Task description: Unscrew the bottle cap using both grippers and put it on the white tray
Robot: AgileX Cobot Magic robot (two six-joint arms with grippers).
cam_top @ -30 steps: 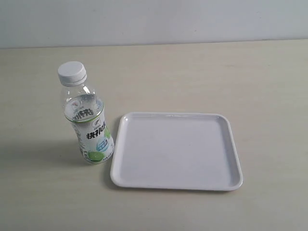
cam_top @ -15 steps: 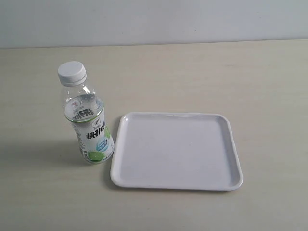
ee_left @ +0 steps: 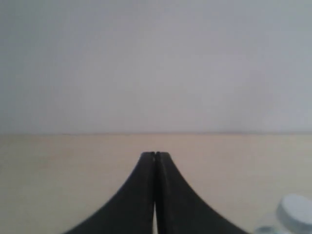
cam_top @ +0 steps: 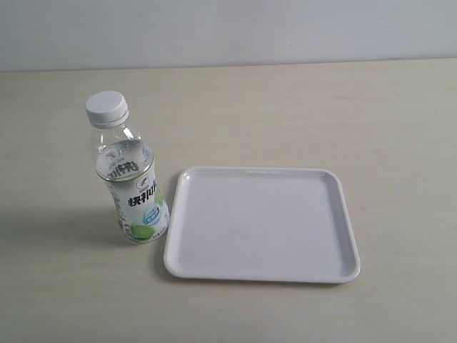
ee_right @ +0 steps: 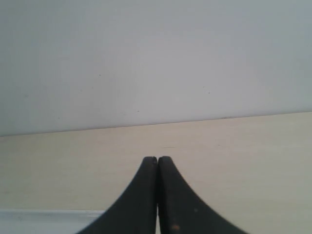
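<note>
The clear bottle (cam_top: 131, 187) with its white-and-green label stands upright on the table, left of the white tray (cam_top: 261, 271). Its white bottle cap (cam_top: 107, 108) sits on the neck. The tray holds nothing. Neither gripper shows in the exterior view. In the left wrist view my left gripper (ee_left: 155, 154) is shut on nothing, and the cap (ee_left: 296, 212) appears blurred at the picture's corner. In the right wrist view my right gripper (ee_right: 157, 158) is shut on nothing, with an edge of the tray (ee_right: 44, 214) beside it.
The beige table (cam_top: 285, 114) runs back to a pale wall (cam_top: 228, 28). Nothing else stands on it besides the bottle and tray.
</note>
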